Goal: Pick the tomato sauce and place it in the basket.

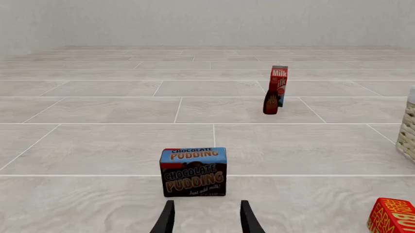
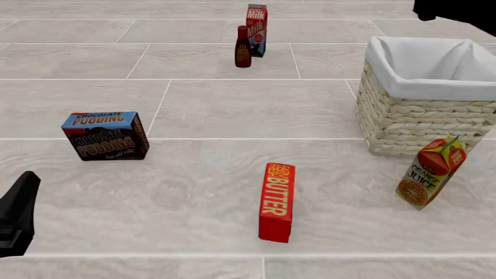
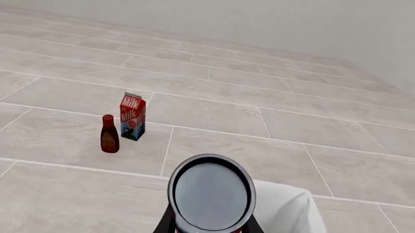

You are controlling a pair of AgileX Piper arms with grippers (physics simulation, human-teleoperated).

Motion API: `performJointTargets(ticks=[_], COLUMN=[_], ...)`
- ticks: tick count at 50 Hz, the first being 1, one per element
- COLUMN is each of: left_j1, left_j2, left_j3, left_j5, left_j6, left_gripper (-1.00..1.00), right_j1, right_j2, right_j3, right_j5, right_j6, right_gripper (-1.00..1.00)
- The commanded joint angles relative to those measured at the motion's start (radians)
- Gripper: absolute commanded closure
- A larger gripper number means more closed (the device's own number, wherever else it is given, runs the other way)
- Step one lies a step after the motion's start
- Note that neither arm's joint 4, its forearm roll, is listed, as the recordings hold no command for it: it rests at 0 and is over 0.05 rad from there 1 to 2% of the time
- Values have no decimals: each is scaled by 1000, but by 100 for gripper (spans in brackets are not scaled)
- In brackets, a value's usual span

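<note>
Left gripper idling near, fingers spread | right gripper pinching tomato sauce over far-right basket

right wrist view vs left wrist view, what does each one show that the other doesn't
Only the right wrist view shows the tomato sauce, seen end-on and gripped in the right pincer, held over the white liner of the basket.

Only the left wrist view shows the chocolate pudding box just ahead of the open left pincer, a corner of the butter box, and the basket's wicker wall at the frame's edge.

Both show the milk carton with the dark bottle standing beside it, plus the tiled surface.
</note>
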Motion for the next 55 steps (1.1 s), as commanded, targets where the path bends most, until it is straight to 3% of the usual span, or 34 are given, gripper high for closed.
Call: performJointTargets(ticks=[1, 17, 55], left_j1=[0, 0, 0], left_j2=[0, 0, 0], left_j3=[0, 0, 0], left_j5=[0, 0, 0], left_j6=[0, 0, 0], left_gripper=[-100, -100, -100], right_j1=[-35, -94, -150], right_j2=[-5, 14, 45], right_j3=[8, 11, 25], right_j5=[-4, -7, -13], right_j6=[30, 43, 40], right_gripper=[100, 100, 100])
